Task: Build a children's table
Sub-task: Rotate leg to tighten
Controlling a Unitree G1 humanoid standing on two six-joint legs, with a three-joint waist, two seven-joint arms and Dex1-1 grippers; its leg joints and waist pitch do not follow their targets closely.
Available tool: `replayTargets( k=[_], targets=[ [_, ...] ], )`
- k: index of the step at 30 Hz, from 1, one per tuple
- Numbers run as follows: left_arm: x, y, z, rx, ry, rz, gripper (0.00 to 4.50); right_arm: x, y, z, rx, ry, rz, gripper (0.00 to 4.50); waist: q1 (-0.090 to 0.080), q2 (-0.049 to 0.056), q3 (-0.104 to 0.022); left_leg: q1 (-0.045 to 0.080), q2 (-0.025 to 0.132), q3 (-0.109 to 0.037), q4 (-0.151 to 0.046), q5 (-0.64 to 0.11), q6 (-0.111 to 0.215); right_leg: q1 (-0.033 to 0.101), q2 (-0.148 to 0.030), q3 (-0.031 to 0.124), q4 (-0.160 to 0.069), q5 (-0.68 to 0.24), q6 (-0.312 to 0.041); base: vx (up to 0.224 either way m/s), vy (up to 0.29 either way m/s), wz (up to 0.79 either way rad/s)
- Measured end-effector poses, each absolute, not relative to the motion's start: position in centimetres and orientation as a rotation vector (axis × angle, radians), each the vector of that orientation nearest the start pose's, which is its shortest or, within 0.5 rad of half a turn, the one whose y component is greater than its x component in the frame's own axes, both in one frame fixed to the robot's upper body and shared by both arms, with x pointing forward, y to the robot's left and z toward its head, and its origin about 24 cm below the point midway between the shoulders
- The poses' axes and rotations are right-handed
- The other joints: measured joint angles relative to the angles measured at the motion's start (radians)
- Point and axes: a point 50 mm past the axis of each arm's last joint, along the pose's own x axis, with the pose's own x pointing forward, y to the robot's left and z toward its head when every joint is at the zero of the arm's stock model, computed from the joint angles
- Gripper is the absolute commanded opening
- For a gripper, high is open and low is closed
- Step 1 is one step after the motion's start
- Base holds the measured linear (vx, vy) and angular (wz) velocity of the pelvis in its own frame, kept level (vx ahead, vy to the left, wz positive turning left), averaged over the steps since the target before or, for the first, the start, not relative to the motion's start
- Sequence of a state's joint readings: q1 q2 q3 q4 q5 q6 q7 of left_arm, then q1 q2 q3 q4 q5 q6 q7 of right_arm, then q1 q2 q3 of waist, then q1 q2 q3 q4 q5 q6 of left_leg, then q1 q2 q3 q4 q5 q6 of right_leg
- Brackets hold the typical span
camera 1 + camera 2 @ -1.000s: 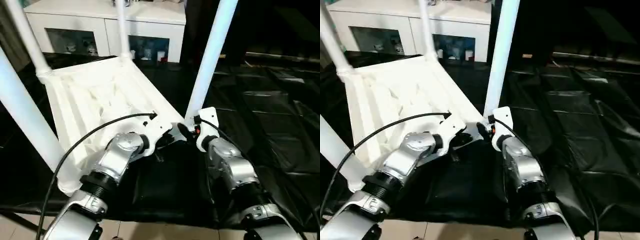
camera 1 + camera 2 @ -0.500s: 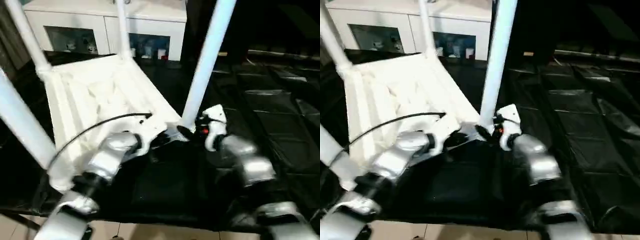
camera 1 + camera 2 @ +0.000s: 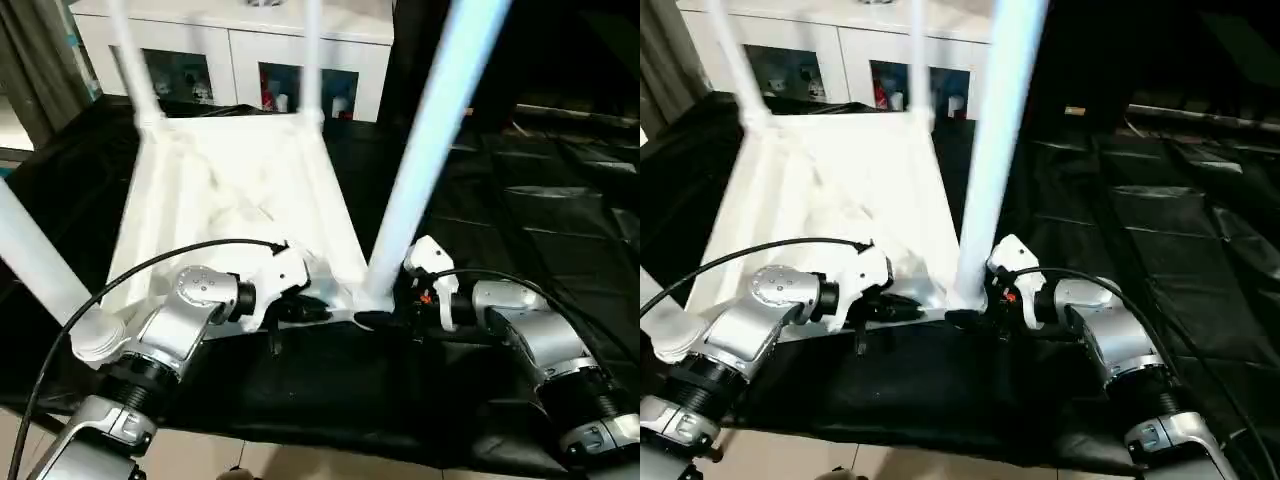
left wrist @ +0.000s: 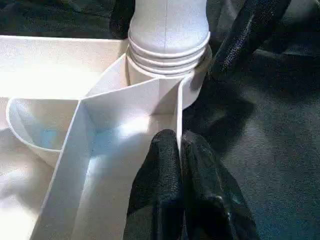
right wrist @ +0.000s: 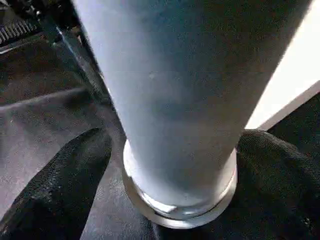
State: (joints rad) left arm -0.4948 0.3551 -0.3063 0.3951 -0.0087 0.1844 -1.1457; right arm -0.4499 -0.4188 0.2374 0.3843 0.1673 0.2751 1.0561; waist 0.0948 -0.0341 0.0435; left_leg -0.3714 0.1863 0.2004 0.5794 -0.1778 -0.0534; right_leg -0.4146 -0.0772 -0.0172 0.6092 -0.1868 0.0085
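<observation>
Head views: the tabletop (image 3: pixel 230 190) lies upside down on a black sheet (image 3: pixel 540 220), ribs up, four legs standing in its corner sockets. The near right leg (image 3: pixel 425 150) rises from the corner closest to the robot. Behind the tabletop stands a white cabinet (image 3: pixel 240 50); a grey curtain (image 3: pixel 35 60) hangs beside it.

Left wrist view: the left gripper (image 4: pixel 181 150) is pinched together on a thin rib of the tabletop, just beside the socket holding the leg (image 4: pixel 167 25).

Right wrist view: the right gripper (image 5: pixel 170 165) stands wide apart, one finger on either side of the leg base (image 5: pixel 180 200), seemingly not clamping it.

Judgement: the plastic looks light, stiff and smooth, so slippery. Legs give long leverage; hold low by the socket, or on the ribbed rim. The sheet is wrinkled and may let the tabletop slide.
</observation>
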Motion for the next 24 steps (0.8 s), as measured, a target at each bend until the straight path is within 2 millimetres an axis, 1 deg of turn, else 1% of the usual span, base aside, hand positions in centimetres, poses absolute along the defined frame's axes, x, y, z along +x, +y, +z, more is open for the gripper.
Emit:
replayTargets(
  k=[1,2,5,6,7,10,12,14,15,16,18,22,23,24],
  targets=[
    [29.91,11.78,5.15,0.367,0.405,-1.334,0.0,30.03,-14.82,4.97,-0.19,0.428,1.161,4.16,-0.001,0.0,0.0,0.0,0.0,0.0,0.0,0.0,0.0,0.0,0.0,0.0,0.0,0.0,0.0,0.0,0.0,0.0],
    [29.87,11.83,5.16,0.365,0.406,-1.335,0.0,30.02,-14.8,5.0,-0.192,0.428,1.164,4.07,-0.001,0.0,0.0,0.0,0.0,0.0,0.0,0.0,0.0,0.0,0.0,0.0,0.0,0.0,0.0,0.0,0.0,0.0],
    [29.76,11.9,5.18,0.364,0.409,-1.342,0.0,30.02,-14.9,5.04,-0.197,0.429,1.162,4.02,-0.001,0.0,0.0,0.0,0.0,0.0,-0.001,0.0,0.0,0.0,0.0,0.0,0.0,0.0,0.0,0.0,0.0,0.0],
    [29.75,11.91,5.17,0.363,0.41,-1.343,0.0,30.02,-14.9,5.04,-0.197,0.429,1.164,3.88,-0.001,0.0,0.0,0.0,0.0,0.0,-0.001,0.0,0.0,0.0,0.0,0.0,0.0,0.0,0.0,0.0,0.0,0.0],
    [29.75,11.91,5.17,0.362,0.411,-1.343,0.0,30.01,-14.89,5.04,-0.197,0.43,1.165,3.65,-0.002,0.0,0.0,0.0,0.0,0.0,-0.001,0.0,0.0,0.0,0.0,0.0,0.0,0.0,0.0,0.0,0.0,0.0],
    [29.71,11.95,5.15,0.361,0.413,-1.345,0.0,30.0,-14.9,5.06,-0.198,0.43,1.169,3.56,-0.002,0.0,0.0,0.0,0.0,0.0,0.0,0.0,0.0,0.0,0.0,0.0,0.001,0.0,0.0,0.0,0.0,0.0],
    [29.71,11.97,5.14,0.36,0.414,-1.344,0.0,29.99,-14.89,5.06,-0.198,0.429,1.171,3.29,-0.003,0.0,0.0,0.0,0.0,0.0,0.0,0.0,0.0,0.0,0.0,0.0,0.001,0.0,0.0,0.0,0.0,0.0],
    [29.71,11.98,5.14,0.359,0.415,-1.344,0.0,29.96,-14.84,5.06,-0.197,0.429,1.177,3.2,-0.003,0.0,0.0,0.0,0.0,0.0,0.0,0.0,0.0,0.0,0.0,0.0,0.001,0.0,0.0,0.0,0.0,0.0],
    [29.71,12.0,5.14,0.359,0.416,-1.343,0.0,29.95,-14.82,5.06,-0.197,0.428,1.18,3.06,-0.004,0.0,0.0,0.0,0.0,0.0,0.0,0.0,0.0,0.0,0.0,0.0,0.001,0.0,0.0,0.0,0.0,0.0],
    [29.7,12.0,5.15,0.358,0.417,-1.343,0.0,29.94,-14.82,5.07,-0.197,0.428,1.181,3.06,-0.004,0.0,0.0,0.0,0.0,0.0,0.0,0.0,0.0,0.0,0.0,0.0,0.001,0.0,0.0,0.0,0.0,0.0],
    [29.69,12.01,5.16,0.355,0.422,-1.342,0.0,29.94,-14.8,5.06,-0.197,0.427,1.182,2.85,-0.004,0.0,0.0,0.0,0.0,0.0,0.0,0.0,0.0,0.0,0.0,0.0,0.001,0.0,0.0,0.0,0.0,0.0],
    [29.67,12.22,5.1,0.351,0.432,-1.336,0.0,30.02,-14.5,4.86,-0.185,0.419,1.166,2.74,-0.005,-0.002,-0.001,0.001,0.0,0.0,0.0,0.0,0.0,0.0,0.0,0.0,0.001,0.0,0.0,0.0,0.0,0.0],
    [29.71,12.26,5.06,0.351,0.433,-1.328,0.0,30.08,-14.33,4.69,-0.174,0.415,1.156,2.74,-0.007,-0.003,-0.001,0.002,0.0,0.0,0.0,0.0,0.0,0.001,0.0,0.0,0.002,0.0,0.0,0.0,0.0,0.0],
    [30.06,12.03,4.93,0.358,0.423,-1.285,0.0,30.37,-14.05,4.26,-0.137,0.404,1.096,2.74,-0.008,-0.004,-0.002,0.003,0.001,0.0,0.001,0.0,0.0,0.003,0.0,0.0,0.002,0.0,-0.001,0.0,0.0,0.0]
  ],
)
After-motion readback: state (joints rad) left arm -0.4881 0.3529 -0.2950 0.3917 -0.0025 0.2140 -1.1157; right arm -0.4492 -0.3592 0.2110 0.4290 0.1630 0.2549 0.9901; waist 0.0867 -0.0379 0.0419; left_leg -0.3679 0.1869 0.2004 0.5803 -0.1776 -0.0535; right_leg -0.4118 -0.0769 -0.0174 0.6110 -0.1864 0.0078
